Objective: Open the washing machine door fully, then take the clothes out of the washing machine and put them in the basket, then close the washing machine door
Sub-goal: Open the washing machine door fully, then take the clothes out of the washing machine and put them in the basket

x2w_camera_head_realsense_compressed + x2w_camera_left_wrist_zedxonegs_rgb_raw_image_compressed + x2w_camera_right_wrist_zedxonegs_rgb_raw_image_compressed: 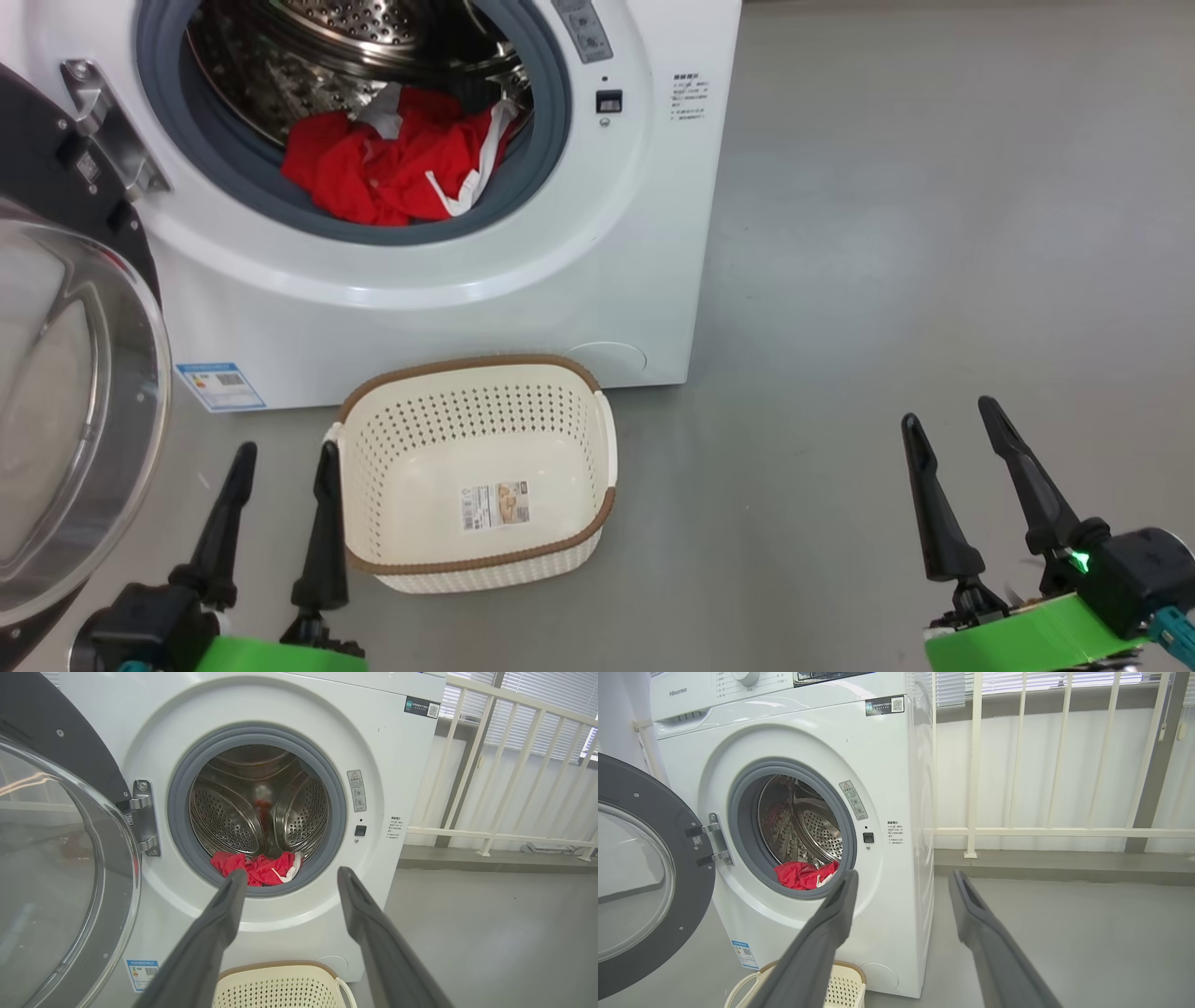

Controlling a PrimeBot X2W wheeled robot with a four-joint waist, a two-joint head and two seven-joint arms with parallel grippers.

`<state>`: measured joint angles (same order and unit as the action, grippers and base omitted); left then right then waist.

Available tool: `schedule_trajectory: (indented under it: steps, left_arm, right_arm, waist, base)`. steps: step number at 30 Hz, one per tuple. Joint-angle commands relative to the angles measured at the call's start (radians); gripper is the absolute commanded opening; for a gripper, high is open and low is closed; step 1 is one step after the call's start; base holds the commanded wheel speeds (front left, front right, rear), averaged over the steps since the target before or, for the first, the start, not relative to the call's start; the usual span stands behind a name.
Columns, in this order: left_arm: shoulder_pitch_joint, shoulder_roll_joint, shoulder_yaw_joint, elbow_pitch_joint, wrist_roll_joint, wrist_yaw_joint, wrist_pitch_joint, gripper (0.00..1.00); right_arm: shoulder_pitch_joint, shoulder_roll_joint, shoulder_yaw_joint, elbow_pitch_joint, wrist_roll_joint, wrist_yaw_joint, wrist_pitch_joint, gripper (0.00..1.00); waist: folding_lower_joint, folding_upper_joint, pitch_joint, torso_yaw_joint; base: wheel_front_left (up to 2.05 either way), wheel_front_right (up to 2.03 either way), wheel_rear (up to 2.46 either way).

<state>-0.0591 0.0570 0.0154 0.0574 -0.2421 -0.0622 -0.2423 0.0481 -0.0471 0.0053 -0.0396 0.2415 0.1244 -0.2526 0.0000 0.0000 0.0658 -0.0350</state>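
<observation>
- The door (65,411) stands swung wide at the left, hinged on the left side of the washer (560,280), its glass bowl bulging outward. Any reach should pass clear of it, so it is not nudged back.
- The left gripper (286,457) hangs low between door and basket, fingers apart and empty. It sits nearer the mouth, so I judge it the natural arm for the pull.
- The basket (467,366) sits empty on the floor (887,233), just in front of the washer and below its mouth. That is a good spot, needing only a short drop.
- The clothes (392,168) lie bunched at the front bottom of the drum (308,56), touching the grey gasket (551,140). A white band (481,168) hangs loose on their right side.
  - Go in low over the gasket lip.
  - Close on the thick red middle, not the band.
  - Lift up and out before lowering, so nothing snags.
- The right gripper (949,417) is well off to the right over bare floor, fingers apart and holding nothing. It could catch a trailing piece.
</observation>
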Motion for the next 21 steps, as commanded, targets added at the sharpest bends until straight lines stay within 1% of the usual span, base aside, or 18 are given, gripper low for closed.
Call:
schedule_trajectory:
  steps: [1,10,21]
  left_arm:
    - [-0.004,0.025,0.028,-0.020,0.002,-0.006,-0.004,1.00]
    - [0.077,0.033,0.028,-0.012,0.011,0.010,-0.007,1.00]
    - [0.119,0.038,0.010,-0.030,0.017,0.016,-0.003,1.00]
  right_arm:
    - [-0.005,-0.003,0.011,-0.029,-0.005,0.006,-0.008,1.00]
    - [0.063,-0.003,-0.004,-0.033,-0.002,0.006,-0.009,1.00]
    - [0.093,-0.003,0.000,-0.055,-0.009,0.006,-0.009,1.00]
  waist:
    - [0.0000,0.0000,-0.011,-0.006]
    - [0.0000,0.0000,-0.083,-0.013]
    - [0.0000,0.0000,-0.101,-0.005]
  base:
    - [0.00,0.00,0.00]
    - [0.00,0.00,0.00]
    - [0.00,0.00,0.00]
